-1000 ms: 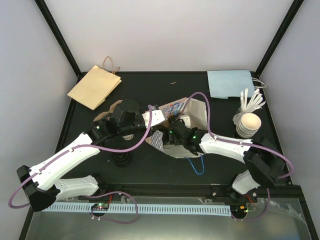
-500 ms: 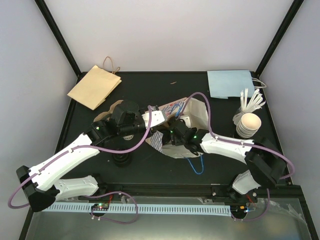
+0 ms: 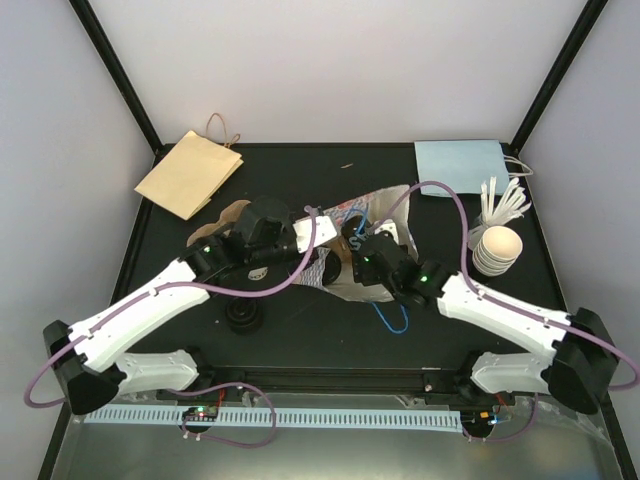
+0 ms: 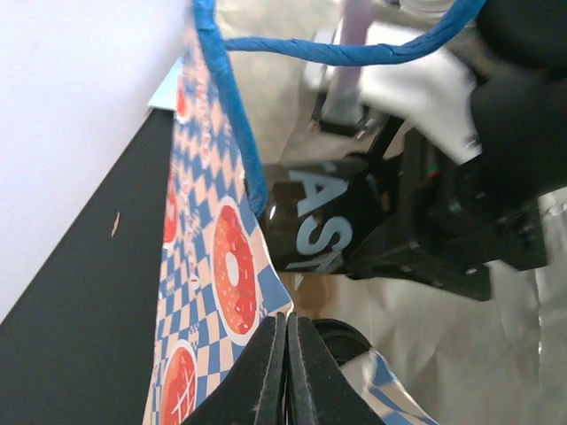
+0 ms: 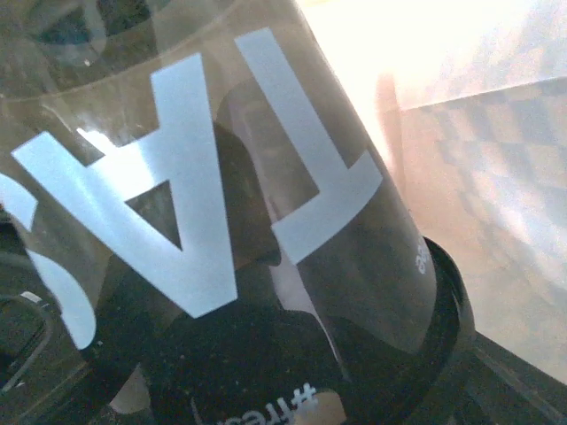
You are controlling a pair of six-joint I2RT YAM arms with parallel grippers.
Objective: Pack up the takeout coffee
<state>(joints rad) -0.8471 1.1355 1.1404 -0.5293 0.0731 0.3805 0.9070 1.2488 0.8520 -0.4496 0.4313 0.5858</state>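
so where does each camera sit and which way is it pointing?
Top: above and behind the bases, looking down at the table; left arm and right arm show.
Left wrist: looks along the left gripper, shut on the bag edge, toward the cup.
Right wrist: hard against the cup, bag wall behind; own fingers unclear.
Shared: both wrist views show the cup.

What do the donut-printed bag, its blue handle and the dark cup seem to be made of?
The donut-printed bag looks like matte paper, creased at its folds. The blue handle seems to be twisted paper cord, judging by its spiral ridges. The dark cup is glossy, perhaps plastic or coated paper: it shows reflections.
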